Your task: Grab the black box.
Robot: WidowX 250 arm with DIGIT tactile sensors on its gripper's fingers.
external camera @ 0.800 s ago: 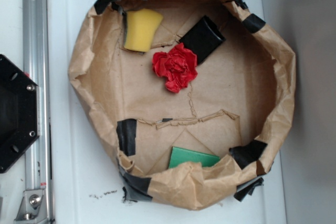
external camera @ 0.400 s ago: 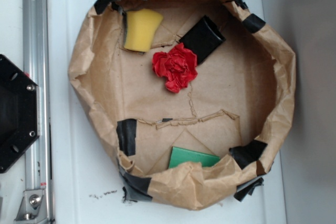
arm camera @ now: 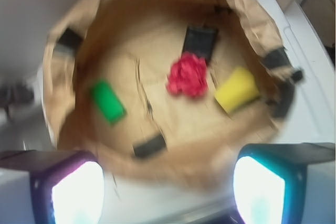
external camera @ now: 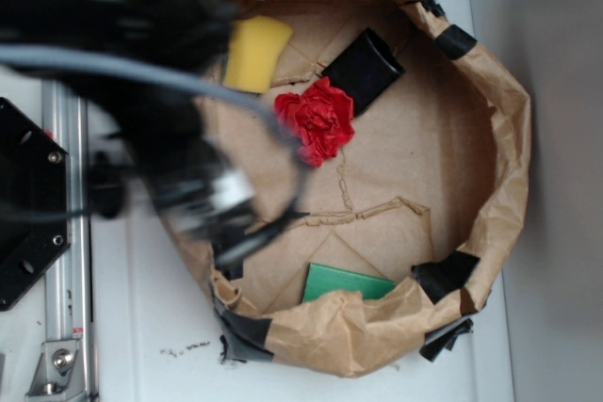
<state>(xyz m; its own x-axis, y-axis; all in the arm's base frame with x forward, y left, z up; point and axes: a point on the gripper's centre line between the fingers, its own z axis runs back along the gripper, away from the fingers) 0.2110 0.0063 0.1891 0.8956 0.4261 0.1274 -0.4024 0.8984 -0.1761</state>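
arm [external camera: 160,91] blurred, upper left of exterior frame | hand [arm camera: 168,182] fingers spread, nothing between them, low in wrist frame | black box [external camera: 364,68] upper centre inside paper basin [external camera: 509,138], touching red crumpled wad [external camera: 317,120], untouched | yellow sponge [external camera: 254,54] left of box | green block [external camera: 347,281] bottom.

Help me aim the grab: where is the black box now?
In the exterior view, the black box lies upper middle in the paper basin, touching the red crumpled ball, right of the yellow sponge.
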